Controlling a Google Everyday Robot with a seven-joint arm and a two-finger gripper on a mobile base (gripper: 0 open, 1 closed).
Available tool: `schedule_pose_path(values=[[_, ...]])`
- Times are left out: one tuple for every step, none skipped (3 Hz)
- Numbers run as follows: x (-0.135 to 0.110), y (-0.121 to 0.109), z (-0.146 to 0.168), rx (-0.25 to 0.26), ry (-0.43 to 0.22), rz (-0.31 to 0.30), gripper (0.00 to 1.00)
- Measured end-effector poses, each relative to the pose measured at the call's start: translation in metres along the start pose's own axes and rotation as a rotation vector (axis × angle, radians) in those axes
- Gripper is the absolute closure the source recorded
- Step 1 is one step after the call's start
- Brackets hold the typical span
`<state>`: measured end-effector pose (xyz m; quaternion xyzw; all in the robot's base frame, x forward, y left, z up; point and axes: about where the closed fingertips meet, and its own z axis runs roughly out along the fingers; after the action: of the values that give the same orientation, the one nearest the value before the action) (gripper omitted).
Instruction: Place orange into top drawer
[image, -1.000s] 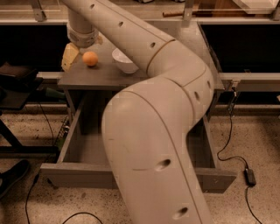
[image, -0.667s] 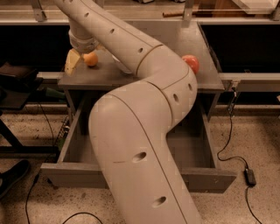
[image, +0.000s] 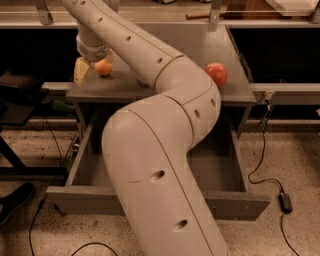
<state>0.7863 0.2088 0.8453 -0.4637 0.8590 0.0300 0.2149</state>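
Where pale two-finger gripper (image: 95, 65) sits: left rear of grey tabletop (image: 215, 40).
Fingers (image: 81, 71): spread, unclamped.
Small smooth round orange (image: 103, 67): on tabletop between fingers; no long axis.
Wide grey top drawer (image: 75, 197): pulled open, long axis left-right.

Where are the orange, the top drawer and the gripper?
orange (image: 103, 67): camera view, its middle.
top drawer (image: 240, 206): camera view, front panel.
gripper (image: 92, 67): camera view, its tip, beside the orange, upper left.

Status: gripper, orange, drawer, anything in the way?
Gripper at the orange, left edge of the counter. Orange not yet in the top drawer, which stands open. Arm crosses above it; reddish ball sits far right.
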Motion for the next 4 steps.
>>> schedule_pose_path(values=[[-0.004, 0.005, 0.005, -0.043, -0.034, -0.042, 0.42], [-0.004, 0.006, 0.0, -0.077, -0.072, -0.07, 0.65], [0.004, 0.006, -0.025, -0.101, -0.131, -0.093, 0.89], [0.023, 0.008, -0.078, -0.09, -0.224, -0.106, 1.0]])
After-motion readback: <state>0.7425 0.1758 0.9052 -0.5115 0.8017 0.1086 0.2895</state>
